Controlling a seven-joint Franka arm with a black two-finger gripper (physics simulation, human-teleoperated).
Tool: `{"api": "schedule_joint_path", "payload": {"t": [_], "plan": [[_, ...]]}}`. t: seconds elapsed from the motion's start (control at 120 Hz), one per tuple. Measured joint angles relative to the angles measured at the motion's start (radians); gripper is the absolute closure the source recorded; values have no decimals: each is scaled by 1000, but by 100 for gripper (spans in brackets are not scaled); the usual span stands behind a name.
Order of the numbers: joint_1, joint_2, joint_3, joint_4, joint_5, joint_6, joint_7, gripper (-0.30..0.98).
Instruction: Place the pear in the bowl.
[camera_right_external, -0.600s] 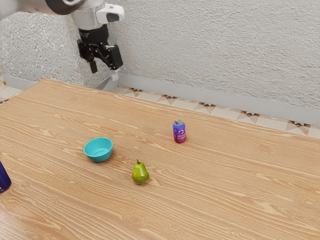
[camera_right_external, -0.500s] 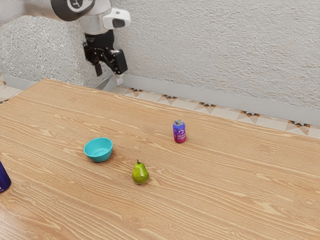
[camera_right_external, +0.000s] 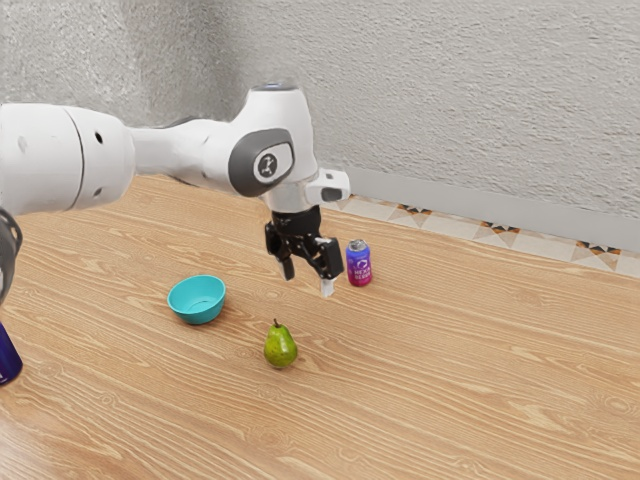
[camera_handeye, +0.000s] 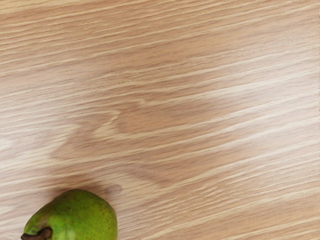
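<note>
Tool (camera_right_external: 308, 279) open, fingers well apart, empty, above table (camera_right_external: 450, 380). Pear (camera_right_external: 281, 350) upright on table; bowl (camera_right_external: 197, 302) at its 10 o'clock in exterior view.

Your exterior view, set back beside the arm (camera_right_external: 180, 152), looks down across the table (camera_right_external: 450, 380) to a wall (camera_right_external: 450, 100). Your wrist view faces down, much closer; both share the pear (camera_right_external: 281, 348) and table nearby.

Purple-and-magenta can (camera_right_external: 359, 267) upright on wood-grain table (camera_right_external: 480, 370); dark blue object (camera_right_external: 8, 358) cut off at exterior view's left edge; rough pale wall (camera_right_external: 460, 90) behind; grey baseboard (camera_right_external: 480, 205); patterned floor tiles (camera_right_external: 500, 230).
</note>
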Motion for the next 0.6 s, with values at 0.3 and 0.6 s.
{"api": "schedule_joint_path", "payload": {"t": [0.3,0.6], "plan": [[-2,-72,49,-262,-43,148,-170,0],[0,-22,84,-367,-85,403,-208,0]]}}
